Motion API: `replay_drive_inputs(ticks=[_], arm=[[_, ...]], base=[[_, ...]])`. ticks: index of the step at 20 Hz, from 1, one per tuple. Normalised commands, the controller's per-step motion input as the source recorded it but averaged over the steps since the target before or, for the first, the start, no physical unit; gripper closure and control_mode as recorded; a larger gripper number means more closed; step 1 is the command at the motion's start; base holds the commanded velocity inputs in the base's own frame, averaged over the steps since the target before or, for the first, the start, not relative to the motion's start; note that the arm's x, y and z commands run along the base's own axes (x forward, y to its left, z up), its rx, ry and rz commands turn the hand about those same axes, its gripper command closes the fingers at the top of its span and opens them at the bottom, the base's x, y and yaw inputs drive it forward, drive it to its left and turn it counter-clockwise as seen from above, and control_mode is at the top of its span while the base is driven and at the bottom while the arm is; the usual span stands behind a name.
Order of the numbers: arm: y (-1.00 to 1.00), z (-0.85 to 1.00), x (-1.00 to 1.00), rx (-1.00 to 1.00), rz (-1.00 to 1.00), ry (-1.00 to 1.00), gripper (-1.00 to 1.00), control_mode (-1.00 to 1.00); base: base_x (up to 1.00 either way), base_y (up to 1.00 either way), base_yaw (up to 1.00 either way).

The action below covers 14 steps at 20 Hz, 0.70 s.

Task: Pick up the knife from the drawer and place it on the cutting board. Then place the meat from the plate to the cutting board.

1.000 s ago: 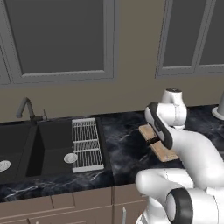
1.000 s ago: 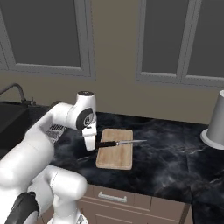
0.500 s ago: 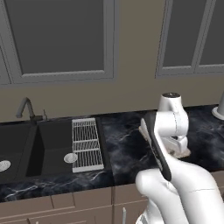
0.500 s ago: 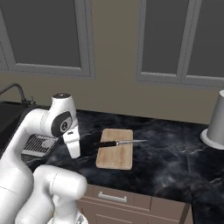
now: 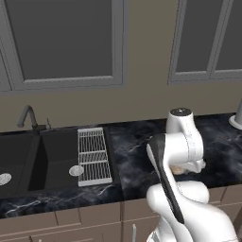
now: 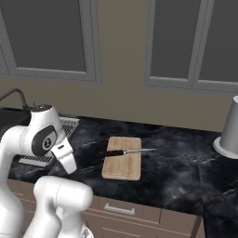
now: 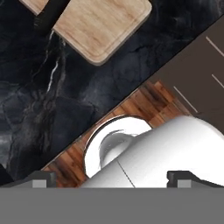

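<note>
The knife [image 6: 122, 152] lies across the light wooden cutting board [image 6: 122, 163], black handle to the left, blade to the right. In the hand view the cutting board [image 7: 103, 24] sits at the top with the black handle of the knife [image 7: 51, 15] over its corner. My gripper [image 6: 69, 167] hangs to the left of the board near the counter's front edge, well apart from the knife. In the hand view the gripper [image 7: 113, 177] is open, its fingertips [image 7: 41, 177] wide apart with nothing held. The drawer [image 6: 120, 209] under the board is shut. The plate and the meat are out of view.
A black sink [image 5: 33, 160] with a faucet [image 5: 27, 116] lies at the left, a white ribbed drying rack [image 5: 93, 153] beside it. A grey canister [image 6: 229, 129] stands at the far right of the black marble counter [image 6: 181, 167]. My own arm [image 5: 182, 142] hides most of the board from the left.
The arm has swung left, away from the cutting board, and the hand has dropped toward the counter's front edge. The knife stays on the board. The gripper stays open.
</note>
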Motion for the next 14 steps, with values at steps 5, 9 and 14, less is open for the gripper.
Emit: replay_drive_inputs(ticks=[5, 9, 14], arm=[[0.06, 0.0, 0.0, 0.0, 0.01, 0.02, -1.0, -1.0], [0.01, -0.02, -0.07, 0.0, 0.0, 0.0, -1.0, -1.0], [0.37, -0.36, -0.44, -0.06, 0.0, 0.01, -1.0, -1.0]], base=[[0.0, 0.0, 0.0], [0.0, 0.0, 0.0], [0.0, 0.0, 0.0]])
